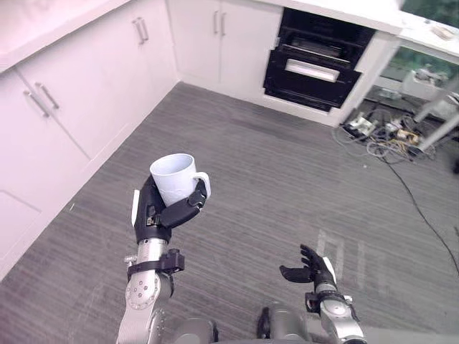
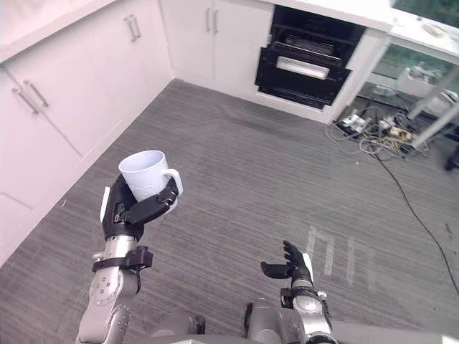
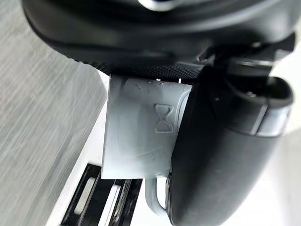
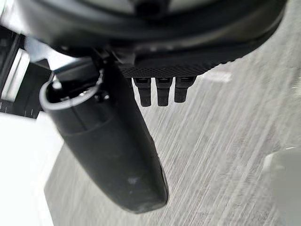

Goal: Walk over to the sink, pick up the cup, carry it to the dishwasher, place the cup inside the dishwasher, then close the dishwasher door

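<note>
Left eye view: left hand (image 1: 159, 215) is up over the grey floor (image 1: 287, 179), its fingers and thumb wrapped round the white cup (image 1: 172, 178). The cup is upright with its mouth up, and its handle sticks out toward the robot's right, just above the curled fingers. Right hand (image 1: 310, 269) is low near the bottom edge, fingers loose and slightly bent, nothing in them. White cabinets (image 1: 72, 100) run along the left and the far side. The dark dishwasher (image 1: 315, 61) sits in the far run, well apart from the cup. A tangle of cables (image 1: 380, 132) lies on the floor beside the dishwasher, on the robot's right.

Right eye view: same scene. The cup sits in the left hand's grip, clear of the floor. The right hand is empty and well apart from the cup.

Left wrist view: the cup's pale wall lies against the palm, with the dark thumb pressed along its side. Part of the handle loop shows past the thumb, and the floor shows beyond.

Right wrist view: the right hand's thumb and fingers reach out over the floor, uncurled, with nothing between them.
</note>
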You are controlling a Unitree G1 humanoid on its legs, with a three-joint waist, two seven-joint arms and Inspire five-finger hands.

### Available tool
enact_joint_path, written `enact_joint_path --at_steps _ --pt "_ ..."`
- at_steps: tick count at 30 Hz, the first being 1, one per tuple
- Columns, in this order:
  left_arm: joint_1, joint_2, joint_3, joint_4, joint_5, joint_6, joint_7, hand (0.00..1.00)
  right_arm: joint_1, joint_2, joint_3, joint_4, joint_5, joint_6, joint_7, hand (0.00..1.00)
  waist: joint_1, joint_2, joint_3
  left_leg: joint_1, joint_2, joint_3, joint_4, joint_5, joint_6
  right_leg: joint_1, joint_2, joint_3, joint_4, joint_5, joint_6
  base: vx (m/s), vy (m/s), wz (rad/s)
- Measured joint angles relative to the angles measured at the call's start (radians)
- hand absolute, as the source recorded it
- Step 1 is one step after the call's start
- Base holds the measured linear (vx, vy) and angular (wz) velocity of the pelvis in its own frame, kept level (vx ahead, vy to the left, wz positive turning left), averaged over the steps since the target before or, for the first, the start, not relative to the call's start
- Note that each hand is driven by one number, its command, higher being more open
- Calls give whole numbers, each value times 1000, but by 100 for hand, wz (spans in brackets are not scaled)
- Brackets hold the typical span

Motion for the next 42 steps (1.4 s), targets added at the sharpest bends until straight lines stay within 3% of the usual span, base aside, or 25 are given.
enact_joint_path --at_steps 2,3,4,5,6,7,8,10,12,15,17,18,19,20,22,25,27,29,31,34,36,37,38,40,42 --pt "-16 -11 -32 16 1 0 -2 30 1 -23 -14 -11 -1 1 0 90 -38 15 0 78 19 -91 -42 -27 -20 -14 24 31 -147 225 3 581 -201 119" --pt "-17 -16 -43 23 1 -1 -2 30 0 -33 -15 -12 -1 4 0 90 -41 35 -3 96 38 -109 -50 -35 -31 -1 37 30 -138 260 -16 762 -260 85" --pt "-22 -34 -66 35 1 1 -3 30 -6 -45 -19 -15 -5 9 0 90 -35 73 -3 95 73 -124 -18 -26 -63 22 54 -10 -117 232 -24 748 -247 65" --pt "-21 -51 -89 45 1 11 -11 30 2 -42 -21 -35 -7 18 2 90 -41 75 -2 72 68 -119 94 26 -147 48 48 -42 -63 189 -50 738 -233 59" --pt "-17 -65 -97 49 1 17 -16 30 18 -43 -17 -57 -7 20 5 90 -41 77 0 54 68 -97 179 68 -192 62 46 -58 -20 173 -66 464 -170 65" --pt "-2 -88 -110 49 0 20 -28 30 62 -40 -10 -126 -7 17 7 90 -38 95 -2 -12 89 -5 402 203 -199 104 64 -97 11 123 -77 361 -181 53" --pt "14 -84 -115 19 0 13 -47 30 115 -19 7 -199 -6 8 0 90 -27 76 -5 -93 158 125 615 333 -161 232 69 -91 -137 99 -67 374 -207 50" --pt "11 -92 -118 14 0 4 -69 30 116 -1 8 -210 -1 2 -10 90 -14 105 -3 -217 287 231 808 241 -85 345 128 -108 -160 27 -109 528 -190 26" --pt "11 -88 -113 14 -1 4 -76 30 107 3 15 -203 2 0 -18 90 11 86 -6 -350 298 319 806 147 -56 435 125 -90 -222 0 -111 594 -108 -8" --pt "11 -86 -71 22 -2 4 -75 30 37 -12 13 -111 2 1 -18 90 45 68 5 -461 221 385 450 92 -83 571 86 -44 -326 1 -94 657 17 -40" --pt "11 -85 -55 22 -1 4 -70 30 12 -25 4 -77 2 6 -18 90 55 63 8 -467 143 355 120 176 -116 646 45 -5 -361 -15 -77 636 154 -46" --pt "9 -85 -55 10 1 4 -59 30 3 -32 -1 -66 2 7 -20 90 64 68 5 -458 117 332 -57 302 -119 682 33 36 -365 -32 -49 740 250 -63" --pt "7 -82 -57 2 1 4 -57 30 -2 -31 -2 -56 2 7 -21 90 71 57 2 -443 100 330 -55 431 -89 707 17 74 -363 -47 -25 1038 374 -57" --pt "-12 -67 -57 -3 1 6 -50 30 -19 -24 -1 -36 1 8 -21 90 58 18 -6 -469 73 345 57 419 -1 708 -31 108 -311 -51 -17 743 274 -31" --pt "-27 -45 -58 -5 1 11 -41 30 -33 -20 -2 -31 1 9 -21 90 55 -18 -12 -479 67 370 188 282 10 646 -55 158 -130 -23 25 745 261 -23" --pt "-31 18 -62 3 2 27 -36 30 -52 17 -18 -25 0 9 -23 90 31 -52 -3 -324 41 392 149 175 18 456 -81 168 354 140 143 661 213 -20" --pt "-25 22 -82 13 11 34 -22 30 -50 30 0 -41 -2 6 -21 90 12 -40 -1 -141 45 393 45 142 16 305 -80 89 578 29 26 601 171 -22" --pt "-33 29 -119 12 20 18 -21 30 -32 39 29 -62 -9 -3 -20 90 10 -34 -2 -12 54 409 -56 119 12 178 -78 -10 549 -29 -7 522 98 -28" --pt "-53 40 -145 16 21 12 -33 30 -32 58 30 -86 -10 -4 -17 90 -15 -35 -4 92 55 427 -130 99 -14 54 -75 -141 316 -54 -27 586 28 -28" --pt "-65 36 -153 54 22 12 -44 30 -36 57 30 -97 -11 -2 -17 90 -28 -44 -26 223 38 475 -209 52 -70 -22 -22 -302 -141 94 -67 650 15 -37" --pt "-54 31 -157 95 23 16 -44 30 -14 45 28 -117 -15 5 -18 90 -60 -45 -50 286 18 472 -185 17 -125 -20 -12 -297 -198 241 -186 775 -30 -1" --pt "-47 12 -158 134 25 26 -47 30 7 27 23 -135 -21 16 -18 90 -73 -5 -69 278 62 470 -66 5 -144 7 14 -297 -170 297 -219 811 -73 -10" --pt "-41 -20 -152 157 36 33 -43 30 22 16 21 -177 -21 26 -18 90 -73 46 -62 212 143 466 199 34 -165 77 77 -290 -184 263 -221 810 -69 -36" --pt "-23 -54 -128 157 40 33 -42 30 55 19 27 -281 -21 29 -19 90 -41 77 -62 99 238 446 546 144 -193 169 166 -232 -219 230 -236 805 -24 -117" --pt "-10 -46 -128 157 41 32 -42 30 68 47 28 -413 -19 18 -31 90 -14 73 -59 -38 299 415 800 131 -176 313 226 -132 -288 204 -245 728 38 -150"
